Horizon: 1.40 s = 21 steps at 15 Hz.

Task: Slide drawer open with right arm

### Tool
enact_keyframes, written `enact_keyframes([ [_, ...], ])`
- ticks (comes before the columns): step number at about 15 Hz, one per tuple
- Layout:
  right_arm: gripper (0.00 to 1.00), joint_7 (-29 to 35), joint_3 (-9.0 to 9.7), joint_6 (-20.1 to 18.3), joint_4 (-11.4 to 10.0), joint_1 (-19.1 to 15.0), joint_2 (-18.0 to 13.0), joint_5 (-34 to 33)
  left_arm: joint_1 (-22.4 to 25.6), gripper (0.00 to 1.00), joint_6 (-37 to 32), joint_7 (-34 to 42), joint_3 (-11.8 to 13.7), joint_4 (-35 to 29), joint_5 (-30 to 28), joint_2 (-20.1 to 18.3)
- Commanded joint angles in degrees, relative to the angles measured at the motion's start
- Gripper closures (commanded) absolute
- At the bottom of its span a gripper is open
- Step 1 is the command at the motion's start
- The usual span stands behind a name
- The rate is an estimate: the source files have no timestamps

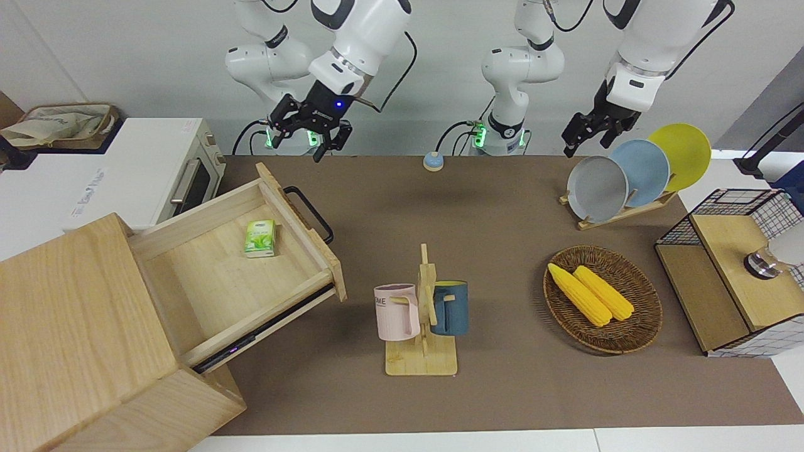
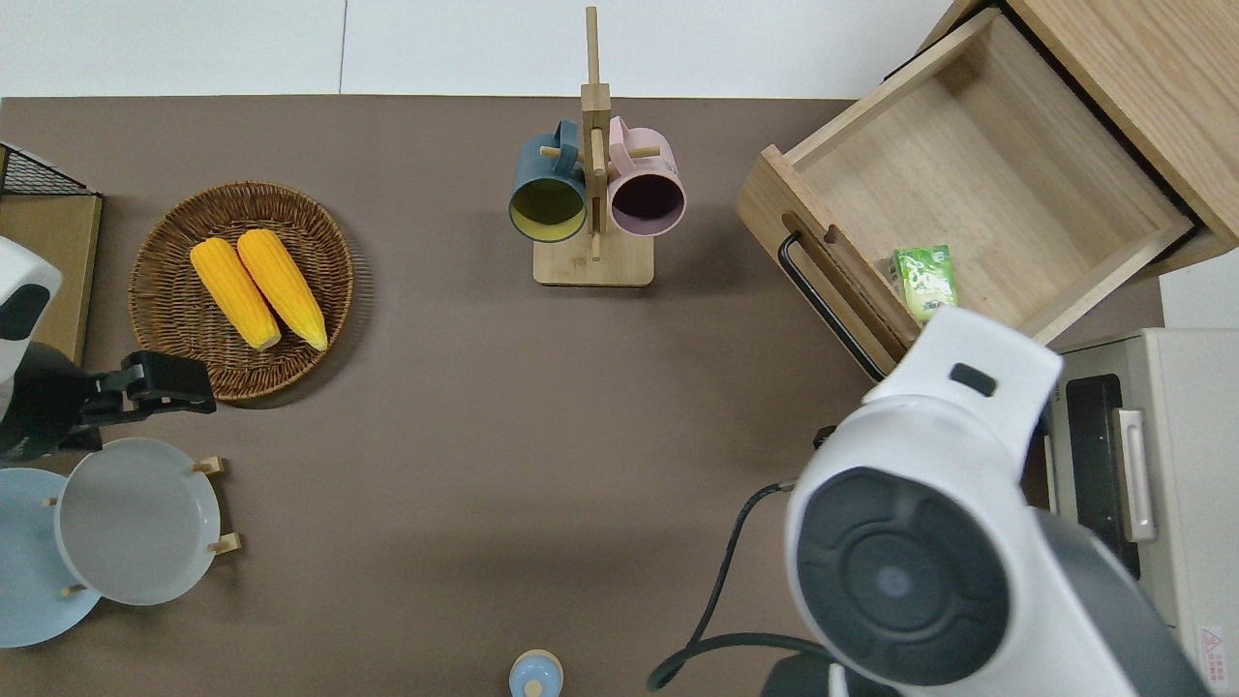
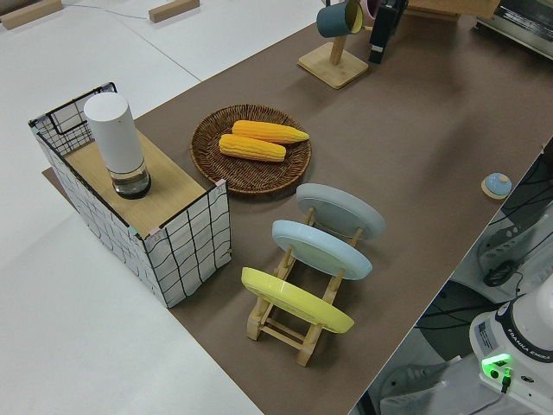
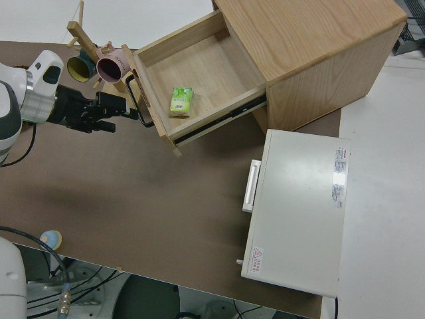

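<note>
The pale-wood drawer (image 1: 239, 270) stands pulled far out of its light-wood cabinet (image 1: 75, 333), and its black bar handle (image 1: 309, 213) is free. A green packet (image 2: 926, 282) lies inside the drawer (image 2: 978, 184). My right gripper (image 1: 301, 144) hangs open in the air, clear of the handle, up by the robots' edge of the table. In the overhead view the right arm's own body (image 2: 910, 561) hides that gripper. The left arm is parked, its gripper (image 1: 585, 139) open.
A white toaster oven (image 1: 188, 176) stands beside the drawer, nearer the robots. Mid-table is a mug rack (image 1: 422, 314). A wicker basket with corn (image 1: 603, 300), a plate rack (image 1: 628, 172) and a wire basket (image 1: 728, 270) sit toward the left arm's end. A blue bell (image 1: 433, 161) is by the robots' edge.
</note>
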Motion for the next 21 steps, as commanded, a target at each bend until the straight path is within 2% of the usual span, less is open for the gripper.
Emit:
enact_keyframes([
  [1, 0.015, -5.2, -1.38, 1.8, -1.3, -9.1, -4.5, 15.8, -0.1, 0.01, -1.0, 0.5, 0.2, 0.2, -0.1, -0.5],
  [3, 0.015, -8.6, -2.52, 1.3, -1.3, -12.6, -5.0, 21.8, -0.1, 0.01, -0.9, 0.5, 0.2, 0.2, -0.1, -0.5],
  [6, 0.015, -12.2, -4.54, 0.8, -1.3, -16.1, -5.2, 26.5, -0.1, 0.01, -1.0, 0.5, 0.2, 0.2, -0.1, -0.5],
  [8, 0.015, -15.1, -4.99, -0.5, -1.3, -18.9, -5.1, 30.2, -0.1, 0.01, -0.9, 0.5, 0.2, 0.2, -0.1, -0.5],
  [9, 0.015, -16.8, -6.04, -1.1, -1.3, -19.4, -5.1, 31.6, -0.1, 0.01, -0.9, 0.5, 0.2, 0.2, -0.1, -0.5],
  [14, 0.015, -17.9, -9.56, -1.2, -1.3, -20.2, -4.8, 34.2, -0.1, 0.01, -0.9, 0.6, 0.2, 0.2, -0.1, -0.5],
  [19, 0.015, -17.3, -8.86, -0.7, -0.9, -20.6, -3.1, 33.9, -0.1, 0.01, -0.9, 0.5, 0.2, 0.2, -0.1, -0.5],
  [21, 0.015, -17.3, -9.03, -1.2, 1.8, -19.7, -1.6, 32.8, -0.1, 0.01, -0.9, 0.5, 0.2, 0.2, -0.1, -0.5],
])
